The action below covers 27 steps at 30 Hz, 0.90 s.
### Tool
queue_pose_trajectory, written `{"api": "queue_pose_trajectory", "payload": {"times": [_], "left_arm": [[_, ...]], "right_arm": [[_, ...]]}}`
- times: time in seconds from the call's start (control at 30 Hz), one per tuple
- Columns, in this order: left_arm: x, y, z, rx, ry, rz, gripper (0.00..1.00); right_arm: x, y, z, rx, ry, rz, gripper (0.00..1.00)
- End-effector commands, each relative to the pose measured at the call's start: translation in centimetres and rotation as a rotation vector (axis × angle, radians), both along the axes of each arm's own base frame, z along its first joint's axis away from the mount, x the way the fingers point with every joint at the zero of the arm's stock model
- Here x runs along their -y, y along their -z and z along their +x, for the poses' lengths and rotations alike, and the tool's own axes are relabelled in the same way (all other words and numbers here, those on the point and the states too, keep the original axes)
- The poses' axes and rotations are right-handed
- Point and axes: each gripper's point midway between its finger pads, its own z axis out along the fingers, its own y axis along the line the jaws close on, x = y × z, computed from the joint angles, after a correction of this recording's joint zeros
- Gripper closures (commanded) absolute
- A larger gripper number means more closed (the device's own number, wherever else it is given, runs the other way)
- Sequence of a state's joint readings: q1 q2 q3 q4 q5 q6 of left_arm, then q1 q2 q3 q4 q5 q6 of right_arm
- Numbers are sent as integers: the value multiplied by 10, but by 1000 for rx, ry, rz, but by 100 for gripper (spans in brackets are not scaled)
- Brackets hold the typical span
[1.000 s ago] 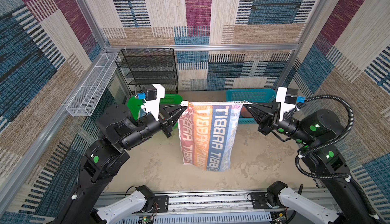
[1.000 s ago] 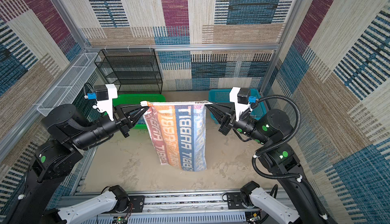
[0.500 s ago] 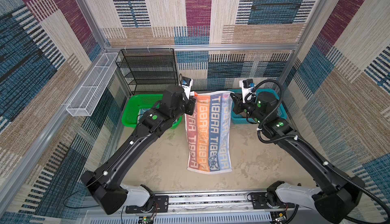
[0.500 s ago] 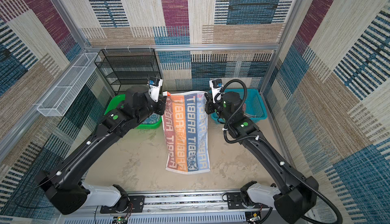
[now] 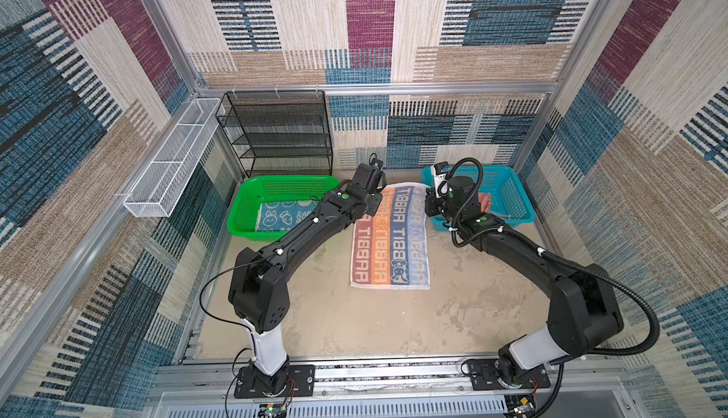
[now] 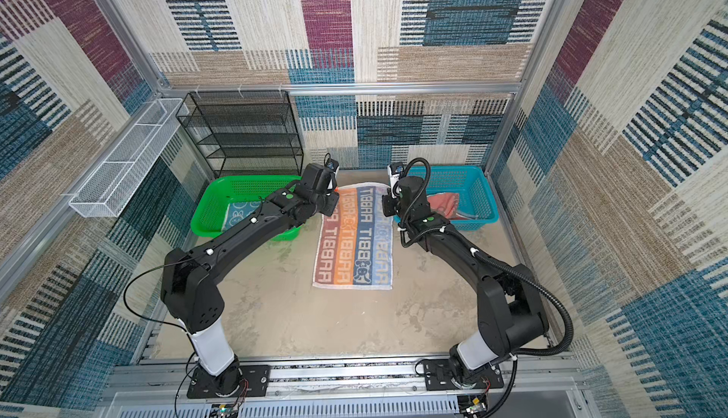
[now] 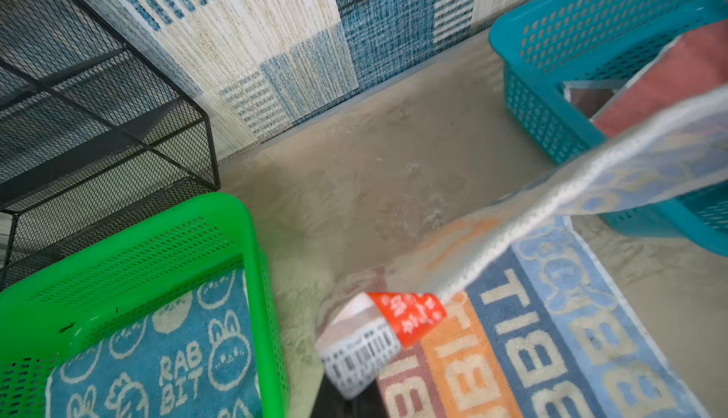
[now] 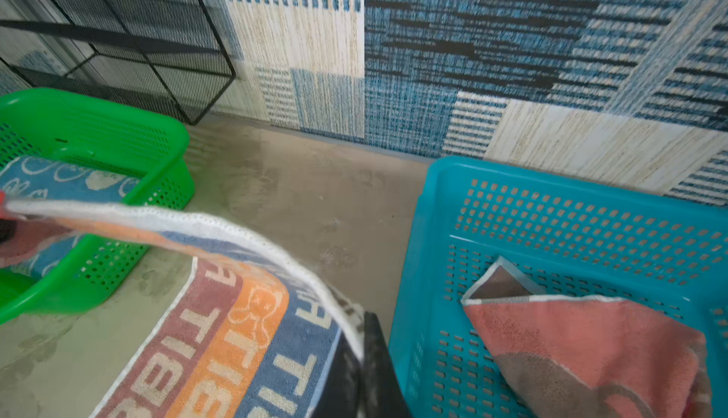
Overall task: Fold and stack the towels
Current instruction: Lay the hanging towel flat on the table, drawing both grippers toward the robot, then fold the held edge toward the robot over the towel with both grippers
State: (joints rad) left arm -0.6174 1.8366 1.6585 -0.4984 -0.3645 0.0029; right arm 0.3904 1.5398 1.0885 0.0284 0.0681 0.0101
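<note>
A towel [image 5: 390, 246] striped maroon, orange and blue with large letters lies lengthwise on the table in both top views [image 6: 354, 242]. Its far edge [image 8: 220, 225] is lifted off the table. My left gripper [image 7: 354, 392] is shut on the far left corner, where a barcode label [image 7: 366, 345] hangs. My right gripper [image 8: 360, 353] is shut on the far right corner. A blue rabbit towel [image 5: 283, 215] lies in the green basket [image 5: 291, 179]. A coral towel [image 8: 591, 341] sits in the blue basket [image 5: 520, 215].
A black wire shelf rack [image 5: 279, 132] stands against the back wall behind the green basket. A white wire tray [image 5: 169, 160] hangs on the left wall. The two baskets flank the towel's far end, close to both wrists.
The towel hung in the air between both grippers a second ago. Both arms reached forward and down, and it now lies spread on the table with only its far edge raised.
</note>
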Motion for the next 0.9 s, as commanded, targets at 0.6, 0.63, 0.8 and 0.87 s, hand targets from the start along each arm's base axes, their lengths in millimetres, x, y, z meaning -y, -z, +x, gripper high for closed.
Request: {"api": "queue_pose_trajectory", "payload": {"times": [0.6, 0.63, 0.8, 0.87], "left_arm": [[-24, 41, -97, -242, 34, -119, 100], [-24, 44, -103, -257, 38, -128, 100], [-25, 65, -127, -337, 52, -160, 100], [-25, 75, -135, -372, 49, -169, 100]], "right_arm": [[-1, 67, -107, -270, -144, 158, 100], [-1, 70, -113, -283, -145, 167, 100], [-1, 84, -139, -347, -169, 219, 100], [-1, 89, -148, -371, -175, 242, 100]]}}
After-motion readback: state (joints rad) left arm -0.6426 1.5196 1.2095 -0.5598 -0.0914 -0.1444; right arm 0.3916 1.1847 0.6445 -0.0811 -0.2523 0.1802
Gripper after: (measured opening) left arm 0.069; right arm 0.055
